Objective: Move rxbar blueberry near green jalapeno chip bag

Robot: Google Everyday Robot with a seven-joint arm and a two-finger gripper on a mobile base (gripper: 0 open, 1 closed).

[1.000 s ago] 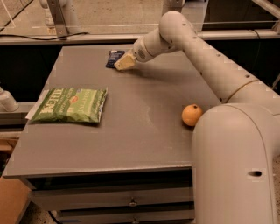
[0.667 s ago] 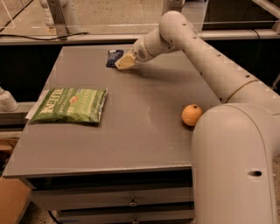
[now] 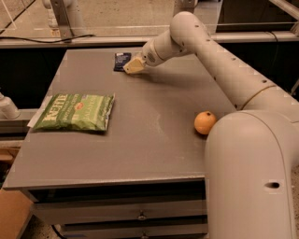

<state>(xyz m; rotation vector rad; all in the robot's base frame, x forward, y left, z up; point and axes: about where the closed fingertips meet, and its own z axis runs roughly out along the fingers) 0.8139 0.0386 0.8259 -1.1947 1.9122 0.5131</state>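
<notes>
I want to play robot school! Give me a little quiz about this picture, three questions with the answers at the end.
1. True or false: the rxbar blueberry lies touching the green jalapeno chip bag.
2. Where is the gripper? A) over the chip bag B) at the far end of the table, right by the bar C) off the table's front edge
3. Fill in: the round fruit by the table's right edge is coloured ______.
Key: 1 false, they lie well apart. 2 B. 3 orange.

Grey table point(image 3: 154, 144) with drawers point(image 3: 117, 212), metal rail point(image 3: 46, 43) behind, pale floor point(image 3: 117, 14) beyond.
</notes>
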